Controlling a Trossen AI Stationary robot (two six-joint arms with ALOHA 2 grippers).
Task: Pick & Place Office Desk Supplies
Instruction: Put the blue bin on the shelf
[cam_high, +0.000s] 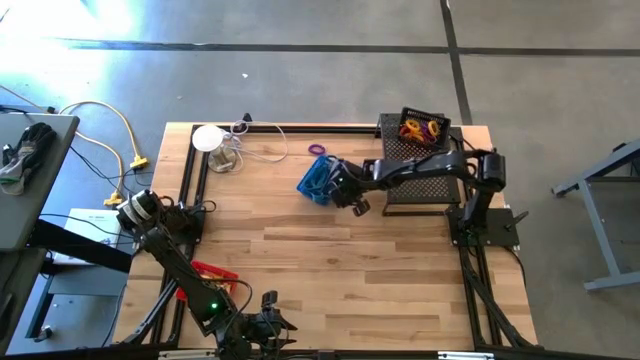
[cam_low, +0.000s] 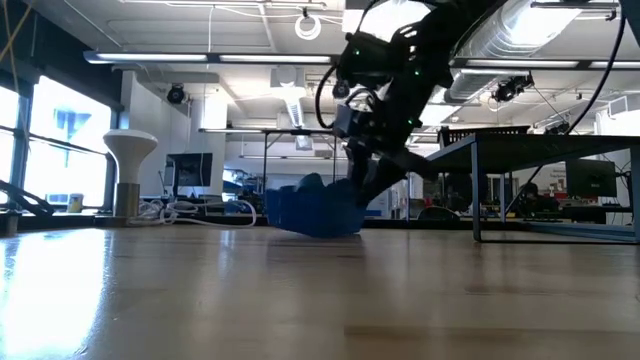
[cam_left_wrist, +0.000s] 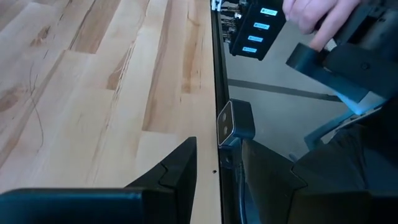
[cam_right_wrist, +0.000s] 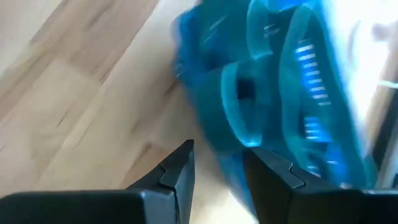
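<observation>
The blue mesh basket (cam_high: 317, 178) is standing mouth up, slightly tilted, on the desk (cam_high: 330, 270), toward the far edge and about midway along it. In the high view its long axis is running from the far edge toward the near one, and in the right wrist view its open mouth is facing the camera, with the mesh wall (cam_right_wrist: 311, 68) showing inside. In the low view it is resting tilted on the wood, one edge lifted (cam_low: 310, 208).

The right gripper (cam_high: 350, 197) is reaching in from the right side of the desk, its fingers (cam_right_wrist: 180, 168) standing narrowly apart and straddling the basket's rim; whether they are truly pinching it cannot be told. Behind that arm, at the far right corner, a black mesh basket (cam_high: 425, 128) is holding orange and yellow rings.

The left gripper (cam_high: 268, 322) is waiting at the near edge, fingers narrowly parted with nothing between them. A red object (cam_high: 213, 271) is lying near the near left corner, a small purple ring (cam_high: 318, 150) by the far edge.

The desk is pale wood planks with a black frame. A white round disc (cam_high: 207, 138) with cables is sitting at the far left corner. Beyond, an open workshop with tables and ceiling lights is showing, and a person's hand (cam_left_wrist: 314, 18) is hovering past the near edge.
</observation>
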